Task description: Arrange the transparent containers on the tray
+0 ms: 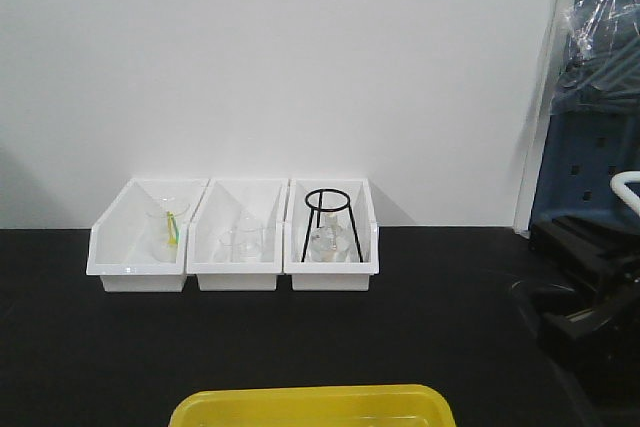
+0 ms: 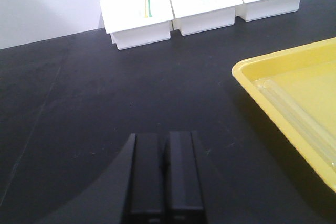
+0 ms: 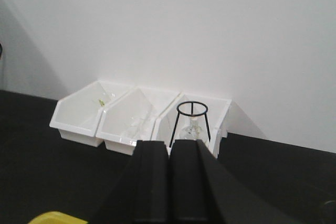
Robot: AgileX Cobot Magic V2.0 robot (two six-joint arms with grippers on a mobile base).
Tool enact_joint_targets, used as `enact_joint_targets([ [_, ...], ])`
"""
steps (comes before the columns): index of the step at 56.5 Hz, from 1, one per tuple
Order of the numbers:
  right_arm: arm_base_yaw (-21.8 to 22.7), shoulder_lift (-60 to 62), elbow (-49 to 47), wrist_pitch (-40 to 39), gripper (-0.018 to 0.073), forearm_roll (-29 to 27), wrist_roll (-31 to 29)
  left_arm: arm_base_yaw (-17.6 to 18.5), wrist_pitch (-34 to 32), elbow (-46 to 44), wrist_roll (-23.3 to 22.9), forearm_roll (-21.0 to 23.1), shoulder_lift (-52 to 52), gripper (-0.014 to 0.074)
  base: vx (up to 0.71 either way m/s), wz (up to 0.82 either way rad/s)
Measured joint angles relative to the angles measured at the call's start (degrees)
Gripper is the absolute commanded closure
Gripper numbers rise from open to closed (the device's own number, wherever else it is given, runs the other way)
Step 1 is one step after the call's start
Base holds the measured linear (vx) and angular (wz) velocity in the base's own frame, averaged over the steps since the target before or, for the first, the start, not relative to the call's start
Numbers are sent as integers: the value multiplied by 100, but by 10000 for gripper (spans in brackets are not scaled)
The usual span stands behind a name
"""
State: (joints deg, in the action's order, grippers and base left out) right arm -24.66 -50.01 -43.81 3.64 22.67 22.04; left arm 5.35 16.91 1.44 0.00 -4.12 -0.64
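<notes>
Item: tray (image 1: 312, 405), bright yellow, sitting at the near edge of the black counter (image 1: 300, 347), its rim showing at the bottom of the front view; in the left wrist view something clear and long seems to be lying inside it along the near wall, possibly one of the transparent containers (image 2: 294, 116), though glare is making this uncertain. Item: three white bins (image 1: 235, 237), standing in a row against the wall, well beyond the tray, holding glassware; the right one is also carrying a black ring stand (image 1: 327, 222). Item: left gripper (image 2: 165, 177), jaws pressed together, holding nothing, hovering low over bare counter with the tray lying just to its right. Item: right gripper (image 3: 169, 182), likewise closed and empty, pointing straight at the bins and appearing the better placed for them.
</notes>
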Motion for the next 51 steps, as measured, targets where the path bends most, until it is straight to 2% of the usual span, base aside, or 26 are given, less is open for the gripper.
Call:
enact_joint_targets([
  [6, 0, 27, 97, 86, 571, -1223, -1604, 0, 0, 0, 0, 0, 0, 604, 0, 0],
  [8, 15, 82, 212, 87, 571, -1473, -1943, 0, 2, 0, 0, 0, 0, 604, 0, 0],
  [12, 127, 303, 584, 87, 571, -1792, -2258, 0, 2, 0, 0, 0, 0, 604, 0, 0],
  [17, 471, 729, 1213, 98, 571, -1973, -2204, 0, 7, 0, 0, 0, 0, 604, 0, 0],
  [22, 1002, 1353, 1982, 134, 571, -2038, -2061, 0, 7, 0, 0, 0, 0, 604, 0, 0],
  [28, 1697, 2326, 2916, 180, 571, -2000, -1985, 0, 7, 0, 0, 0, 0, 604, 0, 0],
  [35, 2272, 3471, 3813, 192, 571, -1948, -1979, 0, 7, 0, 0, 0, 0, 604, 0, 0],
  [43, 2530, 4781, 4476, 244, 571, -1957, -1877, 0, 7, 0, 0, 0, 0, 604, 0, 0],
  [51, 2538, 5049, 4553, 240, 571, -1959, -1858, 0, 18, 0, 0, 0, 0, 604, 0, 0],
])
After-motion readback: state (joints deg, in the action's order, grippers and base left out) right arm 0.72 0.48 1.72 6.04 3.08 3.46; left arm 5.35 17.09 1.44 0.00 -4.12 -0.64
